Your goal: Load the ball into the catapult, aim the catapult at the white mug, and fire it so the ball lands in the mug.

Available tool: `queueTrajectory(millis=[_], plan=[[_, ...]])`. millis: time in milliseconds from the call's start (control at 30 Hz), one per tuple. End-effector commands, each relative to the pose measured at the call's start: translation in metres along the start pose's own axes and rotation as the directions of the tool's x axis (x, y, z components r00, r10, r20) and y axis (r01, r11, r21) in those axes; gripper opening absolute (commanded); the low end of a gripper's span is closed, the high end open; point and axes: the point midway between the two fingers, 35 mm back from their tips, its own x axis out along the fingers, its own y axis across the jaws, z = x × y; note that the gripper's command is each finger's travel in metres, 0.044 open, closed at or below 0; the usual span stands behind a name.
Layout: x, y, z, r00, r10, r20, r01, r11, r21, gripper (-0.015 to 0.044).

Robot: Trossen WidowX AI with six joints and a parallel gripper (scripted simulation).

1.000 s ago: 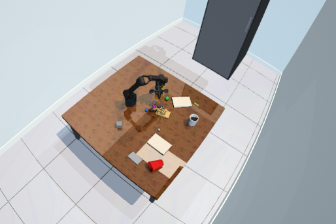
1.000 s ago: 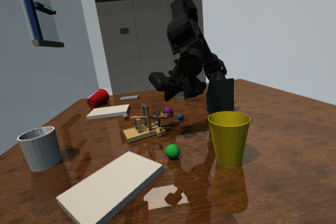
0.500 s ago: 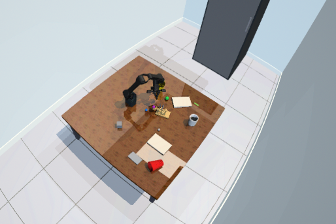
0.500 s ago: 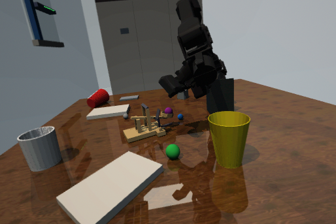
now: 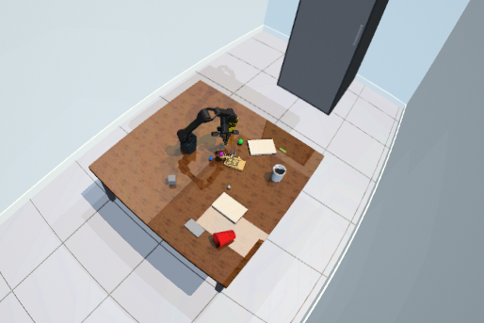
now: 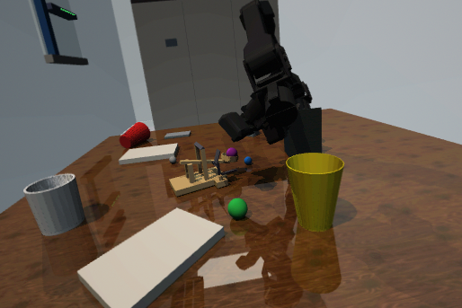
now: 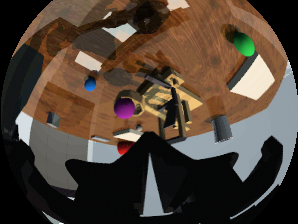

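Observation:
The purple ball (image 5: pixel 221 153) (image 6: pixel 231 153) (image 7: pixel 124 108) sits in the cup at the end of the throwing arm of the wooden catapult (image 5: pixel 236 165) (image 6: pixel 179 187) (image 7: pixel 192 102). The cup end is on the side away from the white mug, and the arm looks roughly level. The white mug (image 5: pixel 278 174) (image 6: pixel 56 208) (image 7: pixel 221 131) stands upright, looking greyish, beyond the other end of the catapult. My gripper (image 5: pixel 225 142) (image 7: pixel 148 135) is shut and empty, above the table beside the catapult. Its fingertips are hard to make out in the exterior view, and contact with the catapult is not visible.
A green ball (image 5: pixel 240 141) (image 6: pixel 237 208) (image 7: pixel 244 44) and yellow cup (image 6: pixel 315 195) stand near the catapult. A blue ball (image 5: pixel 210 158) (image 6: pixel 248 161) (image 7: pixel 90 83) lies by its cup end. White slabs (image 5: pixel 262 147) (image 5: pixel 229 207) and a tipped red cup (image 5: pixel 223 238) lie farther off.

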Motion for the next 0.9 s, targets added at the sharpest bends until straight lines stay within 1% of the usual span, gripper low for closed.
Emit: queueTrajectory(millis=[0,867], plan=[[0.005,-0.001,0.005,1.000,-0.002,-0.003,0.002,1.000,-0.006,0.0000],[0.037,-0.002,0.034,1.000,-0.002,-0.004,0.002,1.000,-0.006,0.0000]])
